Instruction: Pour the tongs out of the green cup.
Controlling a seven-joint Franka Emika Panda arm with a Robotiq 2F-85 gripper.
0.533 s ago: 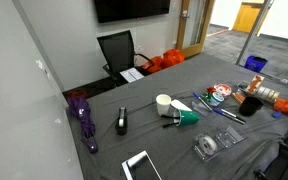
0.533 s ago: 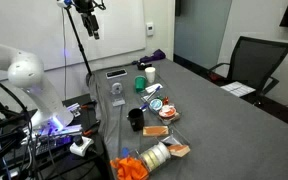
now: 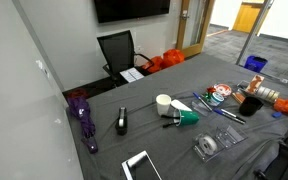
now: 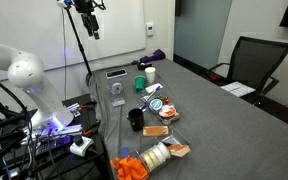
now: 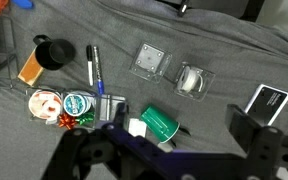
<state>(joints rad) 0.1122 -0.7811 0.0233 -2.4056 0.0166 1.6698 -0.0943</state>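
The gripper (image 5: pixel 171 152) hangs with its jaws spread wide. The green cup (image 5: pixel 160 122) lies on its side, seen between them. The tongs (image 3: pixel 170 123) stick out of its mouth.

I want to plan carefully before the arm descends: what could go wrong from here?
1. The green cup lies on its side beside the white cup; the open jaws may knock the white cup.
2. The tongs appear to poke from its mouth, so lifting could drop them early.

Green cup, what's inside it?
The green cup lies on its side. Dark tongs poke out of its mouth. How far in they reach is hidden by the cup's wall.
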